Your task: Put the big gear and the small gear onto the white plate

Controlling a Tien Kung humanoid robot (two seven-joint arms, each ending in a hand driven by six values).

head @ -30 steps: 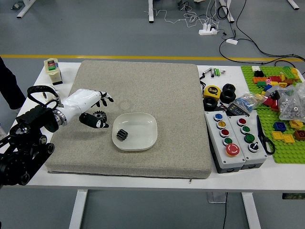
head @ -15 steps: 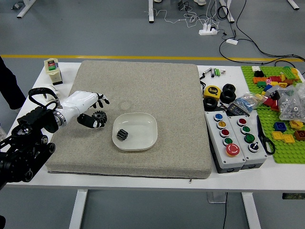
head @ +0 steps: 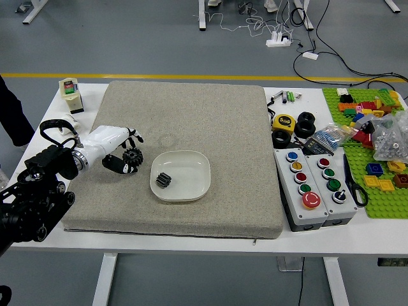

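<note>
My left hand (head: 131, 152), white with black fingertips, reaches in from the left over the grey mat. Its fingers are bent but stand apart around the big dark gear (head: 132, 157); the upper fingertips show a gap to it, and the thumb lies at its lower left. Whether any finger touches the gear is hard to see. The small dark gear (head: 163, 180) lies inside the white plate (head: 201, 185), towards its left side. My right hand is out of view.
The grey mat (head: 223, 127) covers the table's middle. To its right are a yellow tape measure (head: 284, 122), black rings, button boxes (head: 306, 197), scissors and green brick boards (head: 389, 207). A small box (head: 71, 95) stands at the back left, beside a person's dark-clothed limb (head: 13, 115).
My left hand has drawn back slightly to the left, and its upper fingers have curled inwards around the big gear. The plate and the small gear have not moved.
</note>
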